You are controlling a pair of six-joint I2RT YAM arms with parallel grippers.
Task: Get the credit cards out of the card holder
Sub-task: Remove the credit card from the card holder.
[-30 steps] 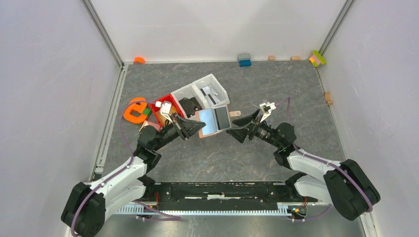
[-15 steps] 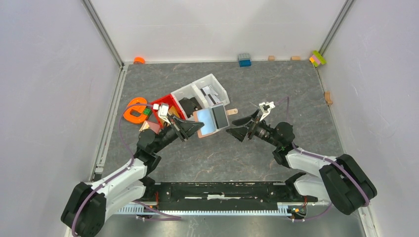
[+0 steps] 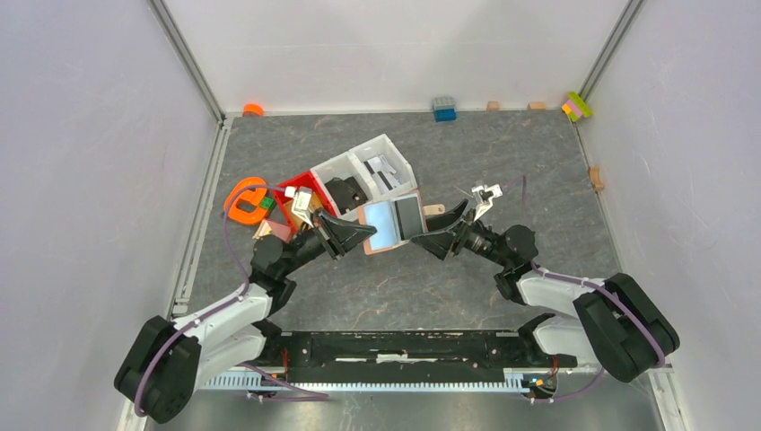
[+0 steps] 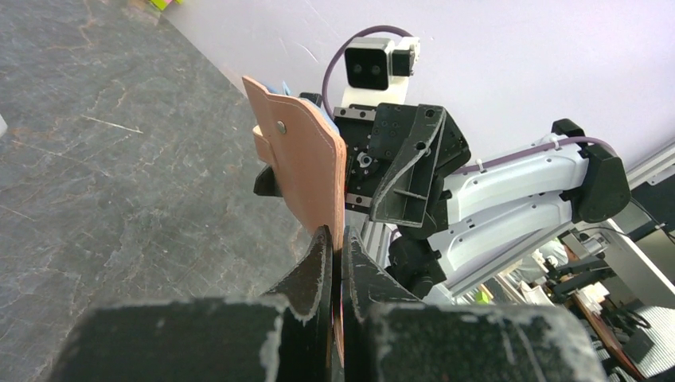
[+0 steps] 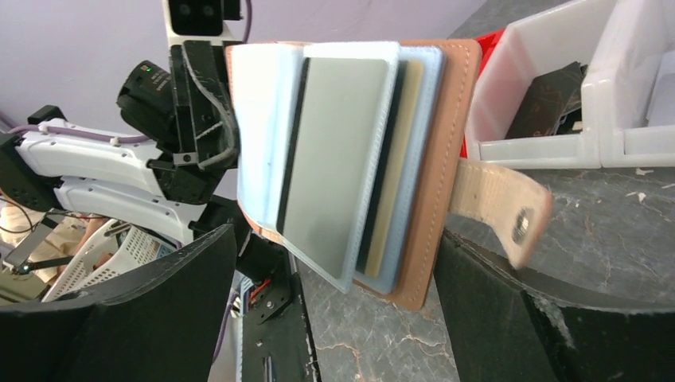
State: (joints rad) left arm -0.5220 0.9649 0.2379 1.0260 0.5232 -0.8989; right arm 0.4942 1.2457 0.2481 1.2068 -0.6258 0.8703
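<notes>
Left gripper [image 4: 338,248] clamped on the open card holder [image 5: 447,159]; right gripper [image 3: 437,232] spread wide, just at its pale grey card [image 5: 334,151].

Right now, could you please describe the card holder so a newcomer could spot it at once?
On the grey table, look just in front of the white divided bin. There the left gripper holds the card holder up off the surface. Unlike that bin, it is tan leather, opened to show pale cards.

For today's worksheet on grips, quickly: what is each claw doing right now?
Left claw: closed, holding the card holder.
Right claw: open, holding nothing, a finger on either side of the card holder.
</notes>
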